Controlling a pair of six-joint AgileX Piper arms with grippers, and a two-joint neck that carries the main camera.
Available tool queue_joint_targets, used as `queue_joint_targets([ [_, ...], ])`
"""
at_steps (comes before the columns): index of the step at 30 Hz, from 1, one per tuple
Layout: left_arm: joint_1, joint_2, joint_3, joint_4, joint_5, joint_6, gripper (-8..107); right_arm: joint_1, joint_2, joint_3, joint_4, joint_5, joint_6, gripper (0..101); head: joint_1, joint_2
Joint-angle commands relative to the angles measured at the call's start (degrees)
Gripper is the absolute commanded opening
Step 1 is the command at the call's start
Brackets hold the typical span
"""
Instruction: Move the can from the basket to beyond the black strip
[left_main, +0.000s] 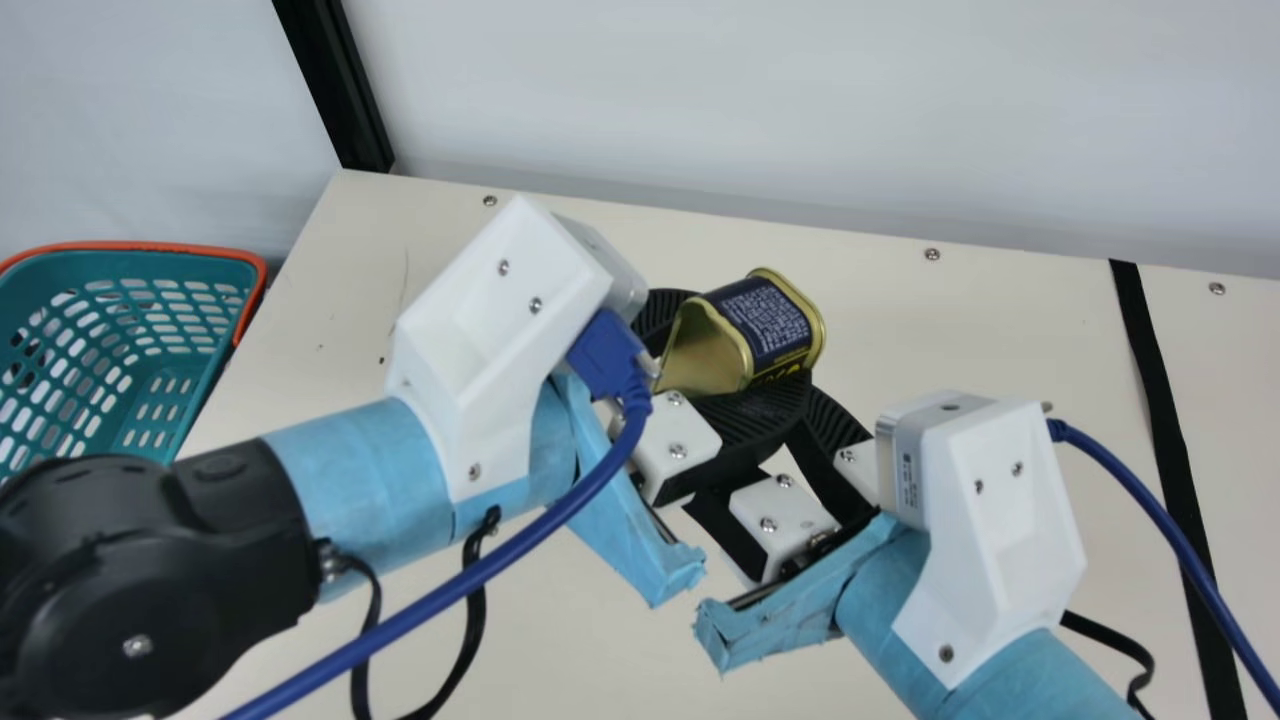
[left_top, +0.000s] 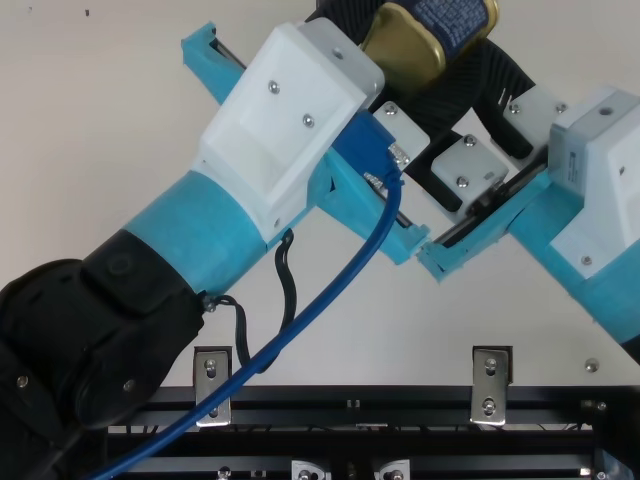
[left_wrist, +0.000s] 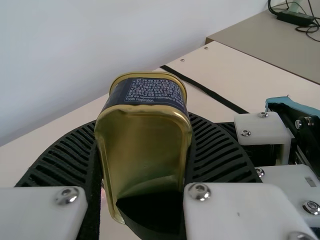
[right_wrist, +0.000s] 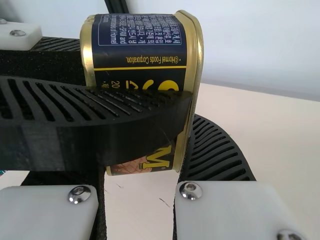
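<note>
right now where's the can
In the main view, the can sits above and right of centre, gripped by both pincers and left of the black strip.

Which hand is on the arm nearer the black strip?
The right hand, whose arm lies at the main view's right; the left hand is on the arm nearer the basket.

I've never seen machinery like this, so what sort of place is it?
Probably a robotics lab or test bench: two robot arms trailing blue cables meet at a luncheon-meat can, and metal rails run alongside the cream table.
</note>
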Motion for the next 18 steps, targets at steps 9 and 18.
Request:
queue_joint_targets([
  [9, -0.06, -0.02, -0.04, 1.22, -0.34, -1.25, 90, -0.05, 0.0, 0.11, 0.16, 2.37, 0.0, 0, -1.63, -0.17],
  [18, 0.27, -0.92, 1.11, 3.59, -8.07, -5.96, 90, -0.05, 0.0, 0.11, 0.16, 3.59, 0.0, 0, -1.63, -0.17],
])
